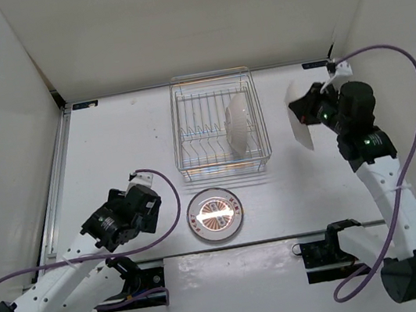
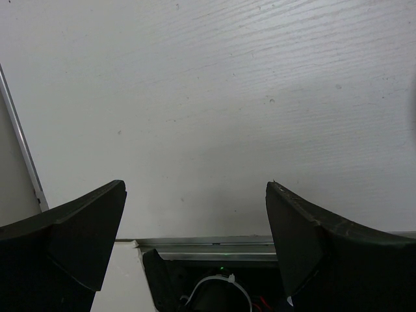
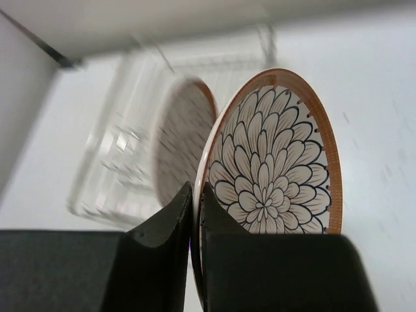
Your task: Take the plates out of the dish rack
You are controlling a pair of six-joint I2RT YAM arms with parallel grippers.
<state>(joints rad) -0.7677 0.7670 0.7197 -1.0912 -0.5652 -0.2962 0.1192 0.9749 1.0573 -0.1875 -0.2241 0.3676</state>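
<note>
Petal plate (image 3: pixel 273 162) pinched edge-on at its rim by right gripper (image 3: pixel 197 195), jaws closed tight on it, held clear of the tabletop (image 1: pixel 110 140) just right of the dish rack (image 1: pixel 185 112). One plate (image 1: pixel 238 123) stands upright in the rack; striped plate (image 1: pixel 215 214) lies flat in front of it. Left gripper (image 2: pixel 195 188) spread wide, empty. Glazed ceramic: stiff, likely slick and chippable, so rim grip, gentle set-down. Tabletop white, faintly grained; white walls close on three sides

Overhead camera, high at the near edge, looks down over the whole table (image 1: pixel 110 140). Left wrist camera faces the table at close range; right wrist camera, tight on a plate (image 3: pixel 273 162), shares the rack (image 1: pixel 218 127) with the overhead view.
</note>
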